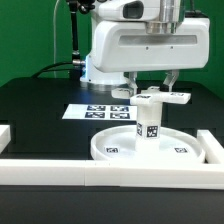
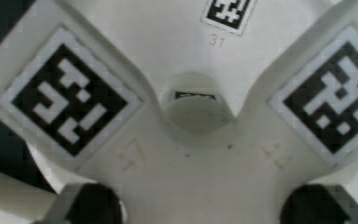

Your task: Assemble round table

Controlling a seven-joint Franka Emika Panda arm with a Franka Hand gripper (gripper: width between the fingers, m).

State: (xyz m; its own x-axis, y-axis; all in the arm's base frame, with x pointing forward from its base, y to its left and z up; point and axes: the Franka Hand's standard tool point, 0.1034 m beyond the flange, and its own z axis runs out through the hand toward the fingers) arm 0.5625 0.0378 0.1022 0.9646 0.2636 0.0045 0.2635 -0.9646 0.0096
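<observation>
Gripper (image 1: pixel 163 93) clamps the cross-shaped foot piece (image 1: pixel 163 98) at frame center-right.
In the exterior view we see 1 leg (image 1: pixel 149 124) upright beneath it on the round disc (image 1: pixel 115 148); in the wrist view, the foot piece (image 2: pixel 179 95) fills the frame, showing 2 markers.

1. Cross-shaped foot piece (image 1: pixel 161 98) between the fingers (image 1: pixel 172 78) — white, black-white square markers.
2. Leg (image 1: pixel 150 124) below them: white, marked.
3. Round disc (image 1: pixel 120 147) — white.
4. Tabletop (image 1: pixel 40 105): black.
5. Marker board (image 1: pixel 98 110): white, black tags.
</observation>
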